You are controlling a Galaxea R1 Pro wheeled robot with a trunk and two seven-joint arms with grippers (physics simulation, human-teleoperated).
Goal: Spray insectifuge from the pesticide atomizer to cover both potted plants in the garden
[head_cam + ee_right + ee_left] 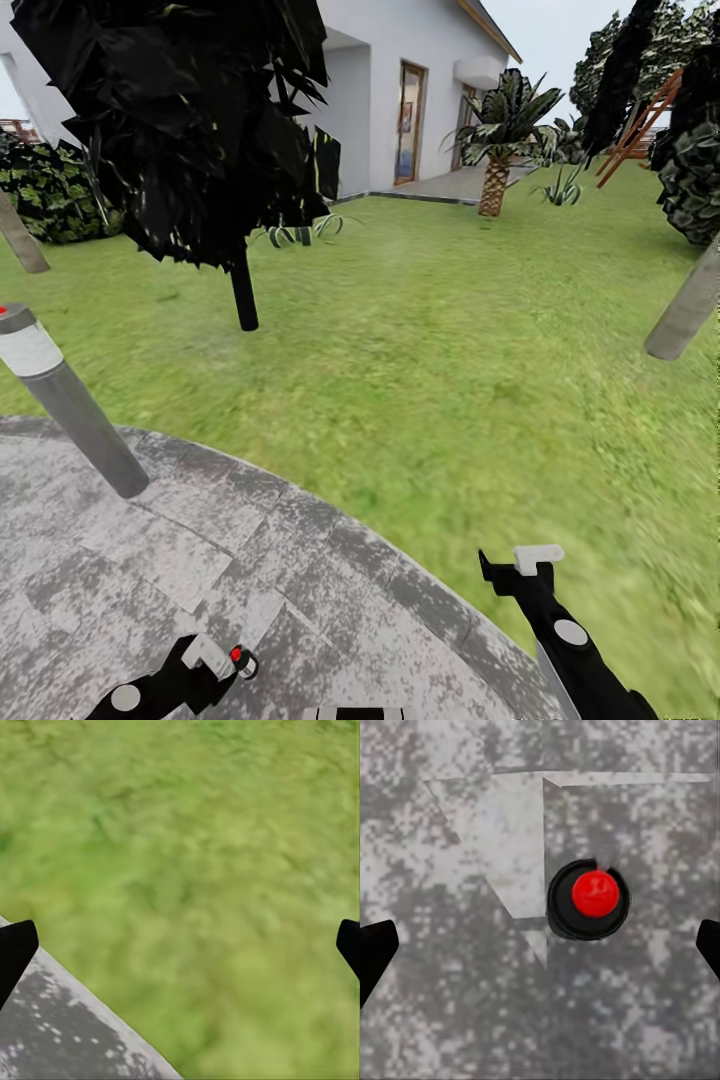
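The atomizer is in view. Over the grey mottled patio (150, 580) my left gripper (215, 660) hangs open, its dark fingertips (375, 949) spread wide apart. Between them, on the paving, lies a small black round thing with a red top (595, 896): the atomizer. At the patio's edge my right gripper (522, 572) is open too, with nothing but lawn (195, 870) between its fingertips (15, 949). Two low plants with pointed leaves (300, 232) (560, 188) grow far off on the grass; no pot is visible.
A grey bollard lamp (65, 400) leans at the patio's left edge, and another grey post (685, 305) stands at the right. On the lawn stand a dark tree (190, 120), a palm (495, 150) and shrubs (50, 190). A white house (400, 90) is behind.
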